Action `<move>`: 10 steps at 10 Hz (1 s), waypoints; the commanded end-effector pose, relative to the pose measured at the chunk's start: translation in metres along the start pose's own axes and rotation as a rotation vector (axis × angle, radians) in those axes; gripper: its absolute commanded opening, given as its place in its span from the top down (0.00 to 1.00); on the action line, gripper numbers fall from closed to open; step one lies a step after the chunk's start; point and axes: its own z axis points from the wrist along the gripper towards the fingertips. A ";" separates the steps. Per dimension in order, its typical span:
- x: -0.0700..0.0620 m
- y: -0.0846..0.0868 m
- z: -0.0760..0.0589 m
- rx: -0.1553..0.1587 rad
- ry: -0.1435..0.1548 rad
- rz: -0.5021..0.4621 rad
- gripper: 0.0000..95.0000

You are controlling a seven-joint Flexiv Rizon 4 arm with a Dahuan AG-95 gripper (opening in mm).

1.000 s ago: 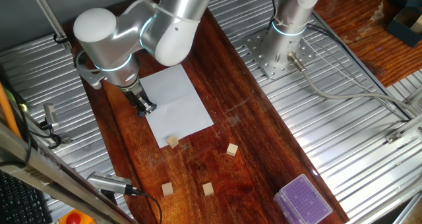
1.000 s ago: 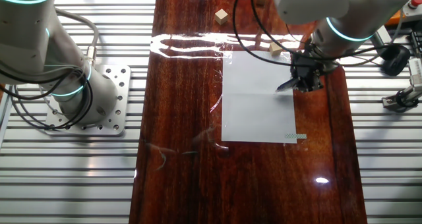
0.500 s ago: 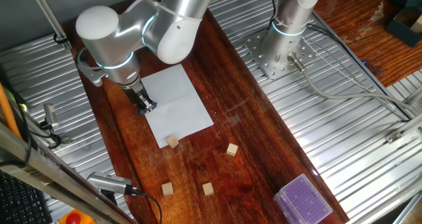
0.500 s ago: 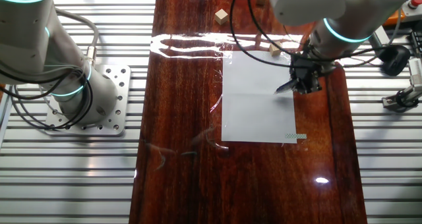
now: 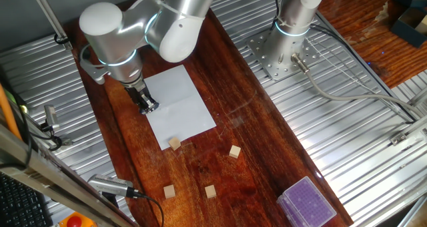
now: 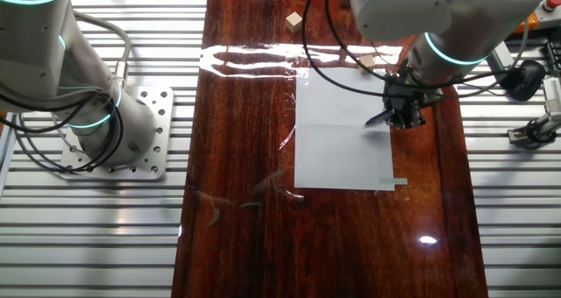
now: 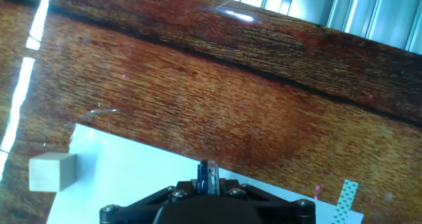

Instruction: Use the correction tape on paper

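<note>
The white paper (image 5: 179, 107) lies on the dark wooden tabletop; it also shows in the other fixed view (image 6: 342, 131) and in the hand view (image 7: 132, 178). My gripper (image 5: 147, 105) stands over the paper's left edge, shut on the dark blue correction tape (image 7: 208, 177), whose tip points down at the sheet. In the other fixed view the gripper (image 6: 401, 116) is at the paper's right edge and the tape's tip (image 6: 377, 119) rests on or just above the sheet.
Several tan wooden cubes lie near the paper, one (image 5: 175, 143) at its near edge, also seen in the hand view (image 7: 54, 171). A purple-topped clear box (image 5: 305, 203) sits at the table's near end. A second arm's base (image 5: 283, 50) stands on metal slats.
The gripper with the tape has slid a short way along the paper's edge, away from the cube at the sheet's end. The paper and cubes have not moved.
</note>
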 end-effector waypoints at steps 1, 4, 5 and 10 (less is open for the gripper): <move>0.000 0.001 0.000 -0.003 -0.010 0.001 1.00; -0.001 0.002 0.001 -0.011 -0.017 -0.004 1.00; 0.000 0.002 0.002 -0.012 -0.019 -0.003 1.00; -0.001 0.004 0.004 -0.018 -0.025 0.003 1.00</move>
